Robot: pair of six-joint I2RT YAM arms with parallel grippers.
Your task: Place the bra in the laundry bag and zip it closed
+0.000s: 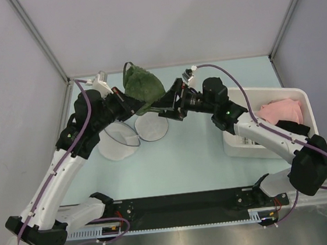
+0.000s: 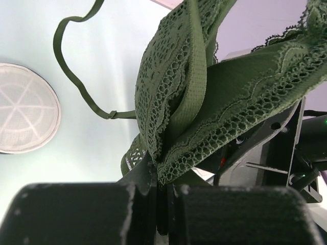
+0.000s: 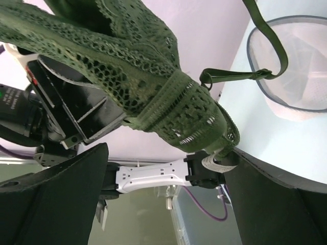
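Toward far edge, beyond laundry bag (image 1: 151, 128): limp, featherlight lace bra (image 1: 142, 84) pinched tight by left gripper (image 2: 162, 199); right gripper (image 1: 170, 105) gaping, gripping nothing. Probably best grabbed at band.

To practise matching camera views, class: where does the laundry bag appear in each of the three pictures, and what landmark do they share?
Top external: the bag lies open on the table, left of centre, just below the bra.
Left wrist: one round mesh half of the bag is at the left edge.
Right wrist: the bag is in the upper right corner, its dark rim showing.
Shared landmark: the green bra, in all three views.
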